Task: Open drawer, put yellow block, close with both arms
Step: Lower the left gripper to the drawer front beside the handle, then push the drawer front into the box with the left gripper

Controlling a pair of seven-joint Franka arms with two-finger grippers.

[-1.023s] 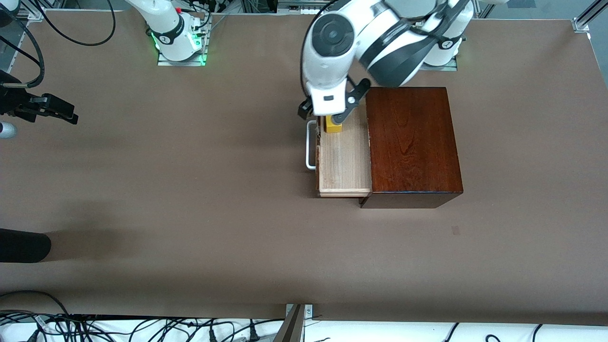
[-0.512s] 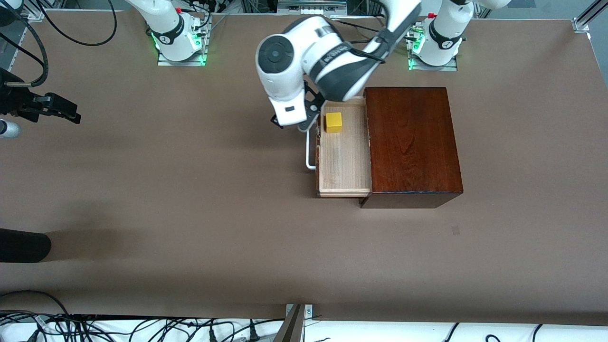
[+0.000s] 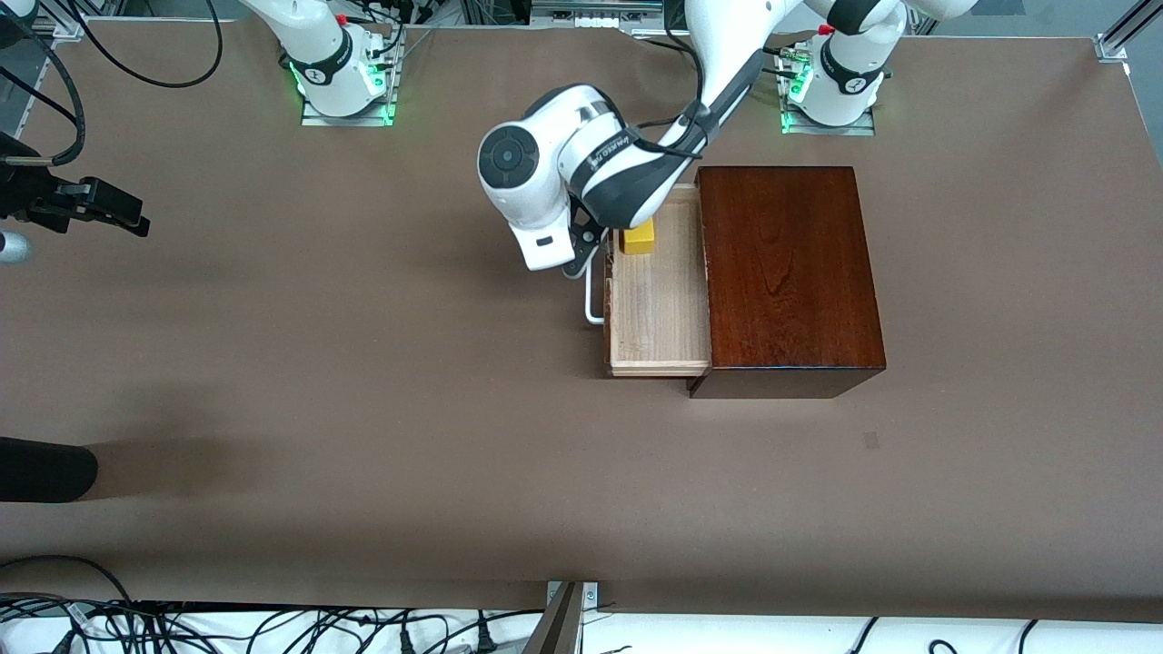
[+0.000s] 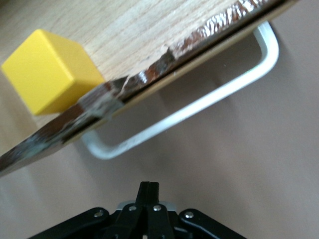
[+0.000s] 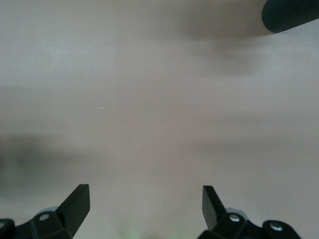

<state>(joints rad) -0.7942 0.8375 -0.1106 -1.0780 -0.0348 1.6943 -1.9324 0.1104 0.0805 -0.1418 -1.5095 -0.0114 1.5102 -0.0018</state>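
The drawer (image 3: 659, 309) stands pulled out of the dark-brown box (image 3: 790, 272), with its white bar handle (image 3: 594, 295) toward the right arm's end. The yellow block (image 3: 639, 240) lies in the tray's corner farthest from the front camera, partly under the left arm. My left gripper (image 3: 580, 263) is shut and empty, well above the table just outside the handle. The left wrist view shows its shut fingertips (image 4: 148, 188) a little short of the handle (image 4: 199, 107), with the drawer front (image 4: 149, 82) and the block (image 4: 50, 69) past it. My right gripper (image 3: 123, 216) waits open (image 5: 144, 199) over bare table.
A black cylinder (image 3: 45, 468) juts in at the right arm's end of the table, nearer the front camera; it also shows in the right wrist view (image 5: 291, 15). Cables run along the table's edges.
My left gripper has shifted out past the drawer front to the handle, and now shows shut. The right arm has not moved.
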